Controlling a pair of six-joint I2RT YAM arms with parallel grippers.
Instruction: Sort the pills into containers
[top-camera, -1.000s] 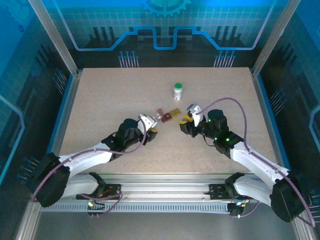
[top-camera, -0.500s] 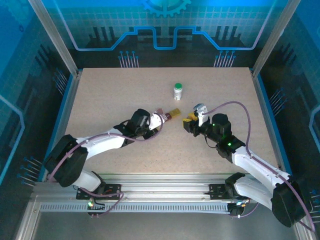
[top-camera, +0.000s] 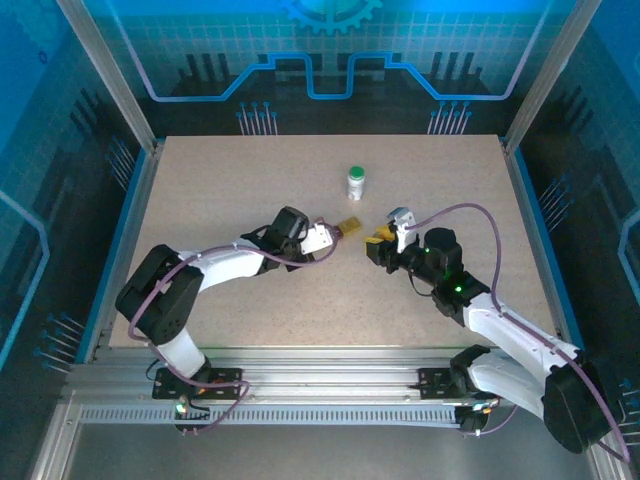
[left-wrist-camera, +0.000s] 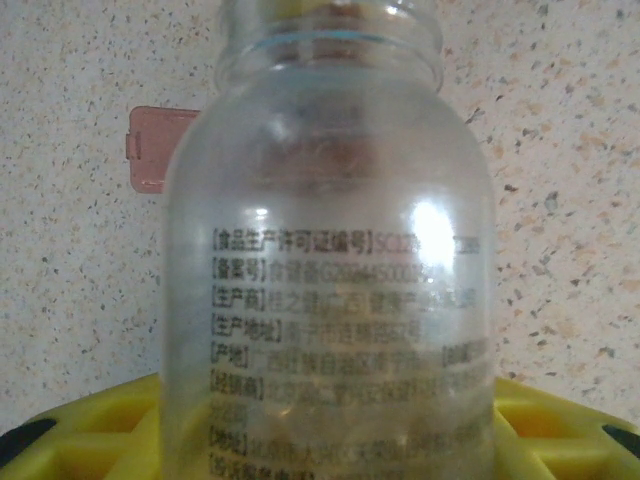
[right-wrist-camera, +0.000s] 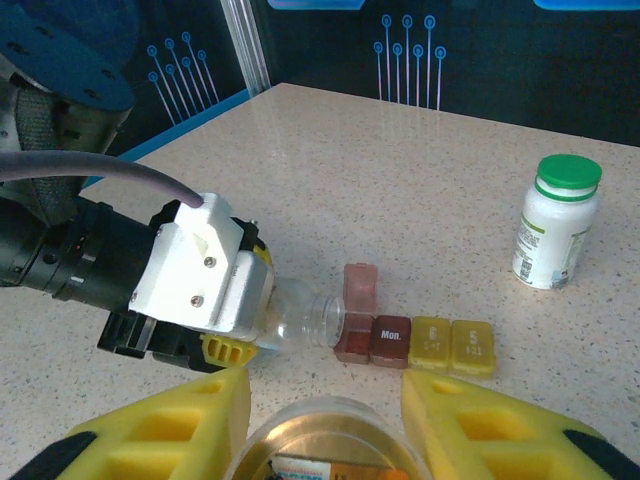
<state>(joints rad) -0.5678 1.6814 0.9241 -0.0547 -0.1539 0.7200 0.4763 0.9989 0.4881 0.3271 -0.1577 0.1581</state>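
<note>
Top external: the left gripper (top-camera: 330, 235) has reached forward since a second ago, up to the pill strip (top-camera: 349, 223); the right gripper (top-camera: 380, 238) has barely moved. Left wrist: its yellow fingers (left-wrist-camera: 560, 430) clamp the clear bottle (left-wrist-camera: 330, 260), mouth toward the strip's raised pink lid (left-wrist-camera: 158, 148). Right wrist: those jaws grip a round amber thing (right-wrist-camera: 322, 440), cap or vial unclear. Pouring from the bottle looks ready to begin.

The top external camera looks steeply down from above and behind the arm bases over the whole table (top-camera: 220, 180). The left wrist camera sits hard against a clear bottle (left-wrist-camera: 330, 260), facing the tabletop beyond. The right wrist camera looks low across the table over a round amber container (right-wrist-camera: 320, 440), sharing the pill organiser strip (right-wrist-camera: 415, 342) and green-capped white bottle (right-wrist-camera: 556, 225) with the overhead view.
</note>
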